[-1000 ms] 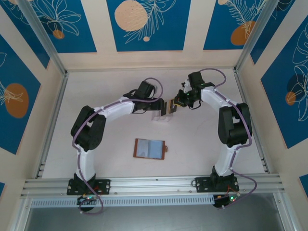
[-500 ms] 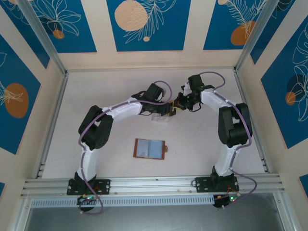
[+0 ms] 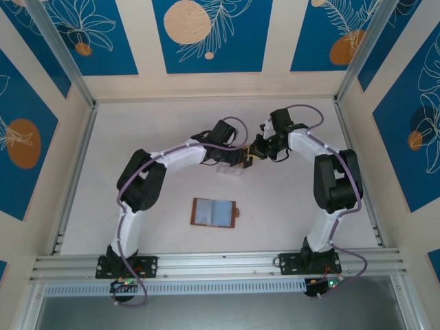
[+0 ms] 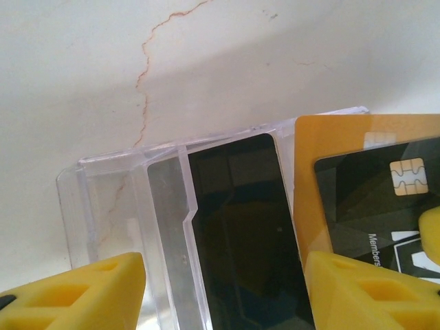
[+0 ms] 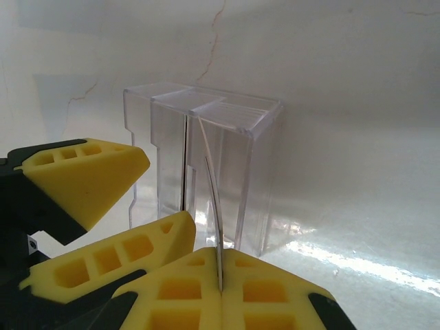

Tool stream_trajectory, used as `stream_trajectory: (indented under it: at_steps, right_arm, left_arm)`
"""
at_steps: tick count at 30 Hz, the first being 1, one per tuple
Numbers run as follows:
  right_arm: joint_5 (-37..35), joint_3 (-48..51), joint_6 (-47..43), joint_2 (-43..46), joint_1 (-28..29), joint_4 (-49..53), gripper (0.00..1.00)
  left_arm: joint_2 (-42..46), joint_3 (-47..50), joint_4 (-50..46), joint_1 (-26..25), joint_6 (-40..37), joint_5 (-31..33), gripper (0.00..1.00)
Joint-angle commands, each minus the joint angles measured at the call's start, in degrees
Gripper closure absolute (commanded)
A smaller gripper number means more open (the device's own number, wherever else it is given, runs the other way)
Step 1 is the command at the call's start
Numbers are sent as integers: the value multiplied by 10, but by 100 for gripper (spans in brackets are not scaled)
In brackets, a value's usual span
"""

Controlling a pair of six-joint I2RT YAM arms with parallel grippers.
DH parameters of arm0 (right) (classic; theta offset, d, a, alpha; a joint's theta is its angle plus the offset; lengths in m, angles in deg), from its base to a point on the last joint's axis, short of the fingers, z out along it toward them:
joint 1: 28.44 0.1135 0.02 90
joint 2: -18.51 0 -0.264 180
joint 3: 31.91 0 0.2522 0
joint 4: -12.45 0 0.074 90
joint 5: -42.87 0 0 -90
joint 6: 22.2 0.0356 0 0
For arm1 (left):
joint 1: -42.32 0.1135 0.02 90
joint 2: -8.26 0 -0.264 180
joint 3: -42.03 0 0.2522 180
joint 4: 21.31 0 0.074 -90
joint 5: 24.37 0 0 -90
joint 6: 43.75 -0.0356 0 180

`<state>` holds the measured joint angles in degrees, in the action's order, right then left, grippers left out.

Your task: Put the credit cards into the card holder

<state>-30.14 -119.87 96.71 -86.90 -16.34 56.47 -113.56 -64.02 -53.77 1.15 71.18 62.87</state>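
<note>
Right fingers: pressing flat together on one end of two cards, a yellow card [image 4: 306, 185] with a dark chip card [image 4: 364, 199] lying on its face.
Right gripper [image 5: 220, 275]: holding that pair upright, seen edge-on, just in front of the clear stand [image 4: 110, 199]; whether the pair is touching it cannot be told.
Left fingers [image 4: 82, 292]: standing wide, one on each side of a black card [image 4: 237, 220], gripping nothing.
Left gripper [image 4: 223, 275]: hanging over the stand, with the black card lying directly between its fingers.
Black card: sitting in a stand slot, its long axis running straight out of the slot toward the left gripper.
Wallet [image 3: 214, 212]: lying open and flat on the table [image 3: 137, 130], pockets up, well apart from both grippers, toward the bases and roughly between the arms.
Deciding relation: the held pair is standing on edge while the wallet is lying flat nearer the bases, so the right arm is likely needing to draw back and tip the cards down.
</note>
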Motion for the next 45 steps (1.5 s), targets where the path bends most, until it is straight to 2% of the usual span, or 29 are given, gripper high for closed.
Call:
stream_trajectory:
  at_steps: [1, 23, 34, 38, 45]
  right_arm:
    - [10, 16, -1, 13, -2, 36, 100]
    - [43, 59, 15, 67, -9, 25, 100]
    - [76, 79, 67, 78, -10, -11, 100]
    - [81, 94, 90, 83, -8, -22, 100]
    - [80, 105, 113, 82, 0, -35, 100]
  left_arm:
    - [-15, -14, -10, -8, -9, 6, 37]
    - [19, 22, 23, 5, 27, -3, 32]
    - [49, 69, 72, 14, 58, -12, 28]
    - [57, 77, 68, 16, 48, -2, 27]
    - [46, 74, 67, 16, 29, -27, 28]
